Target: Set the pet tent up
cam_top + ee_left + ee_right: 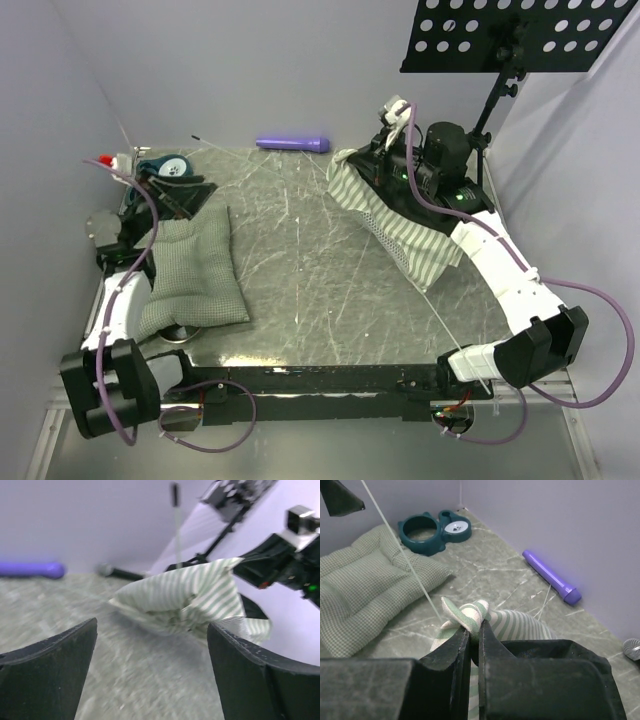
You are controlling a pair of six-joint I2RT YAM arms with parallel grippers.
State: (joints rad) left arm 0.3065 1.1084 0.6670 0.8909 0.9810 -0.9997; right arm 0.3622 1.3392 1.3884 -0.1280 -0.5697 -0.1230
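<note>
One pet tent [400, 225], long axis diagonal | right gripper [474, 632] clamps it | left gripper [151, 625] spread

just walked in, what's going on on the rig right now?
The right fingers are shut on a bunched corner of the tent and hold it up at the far right of the table. The tent hangs limp and crumpled, not yet set up. The left fingers are open and empty at the far left by the cushion, pointing across at the tent.
</note>
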